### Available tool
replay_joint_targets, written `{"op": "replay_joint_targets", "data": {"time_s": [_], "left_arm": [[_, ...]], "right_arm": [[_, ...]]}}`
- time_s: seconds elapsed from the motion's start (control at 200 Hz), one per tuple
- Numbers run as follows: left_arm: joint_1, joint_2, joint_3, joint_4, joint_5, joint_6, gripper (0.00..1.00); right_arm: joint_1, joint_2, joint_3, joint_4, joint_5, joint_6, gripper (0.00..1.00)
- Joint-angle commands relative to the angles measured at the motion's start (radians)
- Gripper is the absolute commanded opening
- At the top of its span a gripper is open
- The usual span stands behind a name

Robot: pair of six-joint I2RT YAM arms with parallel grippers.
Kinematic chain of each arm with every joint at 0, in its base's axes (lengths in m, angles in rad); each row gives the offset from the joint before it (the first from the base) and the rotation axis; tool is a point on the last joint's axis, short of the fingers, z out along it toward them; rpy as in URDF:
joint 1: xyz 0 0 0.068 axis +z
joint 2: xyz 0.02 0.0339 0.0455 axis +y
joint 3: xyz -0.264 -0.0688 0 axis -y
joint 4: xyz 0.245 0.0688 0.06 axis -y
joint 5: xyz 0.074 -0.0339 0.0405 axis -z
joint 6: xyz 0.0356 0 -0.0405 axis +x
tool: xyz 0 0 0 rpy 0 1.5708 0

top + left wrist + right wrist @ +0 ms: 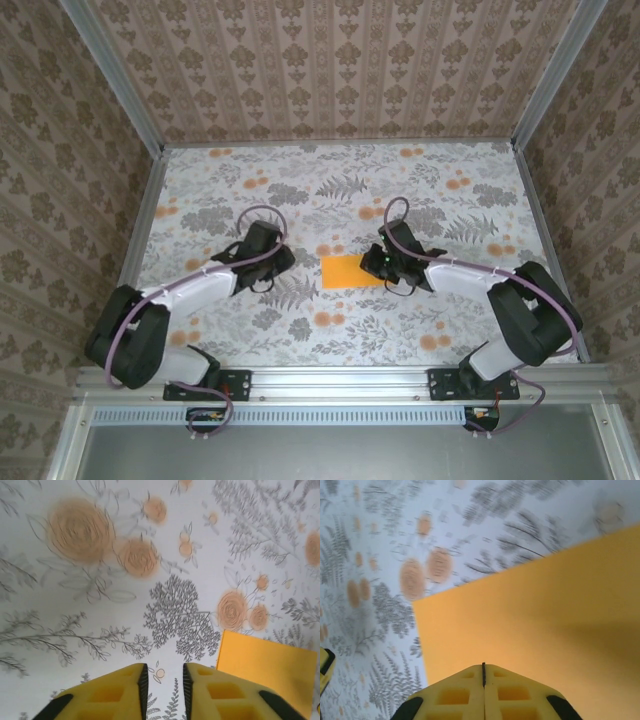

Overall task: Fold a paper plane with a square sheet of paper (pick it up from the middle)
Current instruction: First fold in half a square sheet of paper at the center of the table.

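Floral tablecloth [300, 170], one square sheet of paper [352, 271], two claws, left claw [162, 672] slightly parted, empty, right claw [483, 667] closed

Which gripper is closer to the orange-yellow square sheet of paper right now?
Right. The right gripper is over the right edge of the orange-yellow square sheet of paper; the left gripper is off its left edge, apart, above the floral tablecloth.
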Motion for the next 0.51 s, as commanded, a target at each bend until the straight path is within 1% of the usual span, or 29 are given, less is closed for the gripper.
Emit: {"op": "replay_joint_targets", "data": {"time_s": [0.0,0.03,0.07,0.145,0.17,0.245,0.37,0.5], "left_arm": [[0.061,-0.037,0.023,-0.201,0.048,0.095,0.45],[0.077,-0.046,0.026,-0.215,0.054,0.098,0.51],[0.095,-0.058,0.023,-0.230,0.058,0.102,0.55],[0.115,-0.084,0.019,-0.257,0.065,0.118,0.59],[0.148,-0.091,0.019,-0.268,0.066,0.124,0.61],[0.176,-0.115,0.017,-0.305,0.065,0.144,0.65],[0.202,-0.149,0.010,-0.353,0.053,0.174,0.68],[0.208,-0.176,-0.009,-0.373,0.041,0.184,0.69]], "right_arm": [[0.044,0.023,0.096,-0.188,0.051,-0.103,0.15],[0.058,0.044,0.122,-0.203,0.058,-0.105,0.16],[0.077,0.078,0.162,-0.224,0.070,-0.110,0.16],[0.108,0.149,0.238,-0.261,0.075,-0.122,0.16],[0.118,0.170,0.263,-0.271,0.076,-0.125,0.16],[0.141,0.241,0.332,-0.290,0.081,-0.133,0.15],[0.172,0.350,0.450,-0.344,0.085,-0.148,0.13],[0.202,0.430,0.528,-0.389,0.089,-0.163,0.13]]}}
